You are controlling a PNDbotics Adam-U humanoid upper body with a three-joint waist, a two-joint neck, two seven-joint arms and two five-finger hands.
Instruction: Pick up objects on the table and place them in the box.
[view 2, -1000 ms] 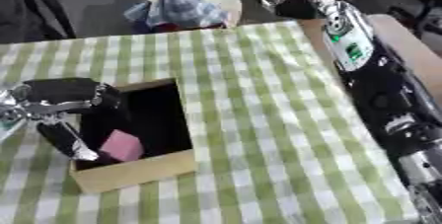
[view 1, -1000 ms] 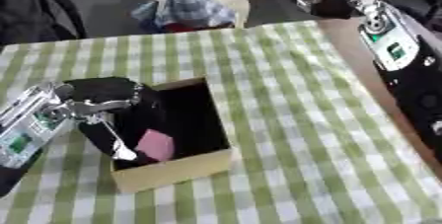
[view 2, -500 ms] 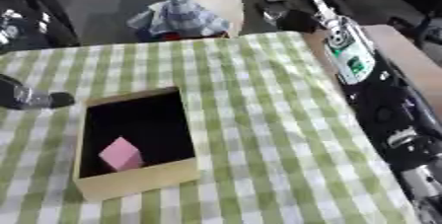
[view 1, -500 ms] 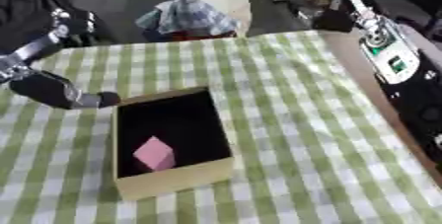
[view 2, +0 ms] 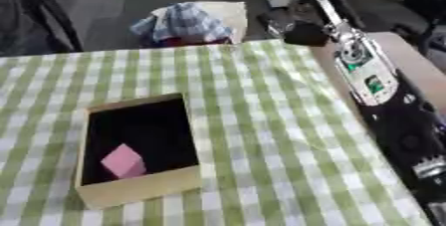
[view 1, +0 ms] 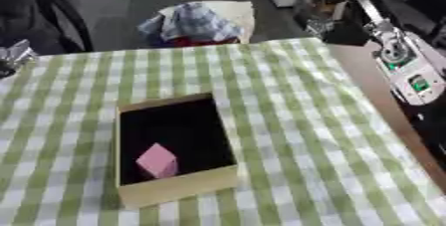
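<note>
Pink block (view 1: 158, 161) sits in box (view 1: 179, 191), lower left; I can't tell the left hand's fingers; blind reach risks knocking box.

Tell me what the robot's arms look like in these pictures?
The right arm runs along the table's right edge: slim black and silver links, a round silver joint, and a white panel carrying small green and dark markings. Lower down it turns bulkier and black. Of the left arm only a silvery metal bit shows at the left edge. Only the right hand can be seen.
</note>
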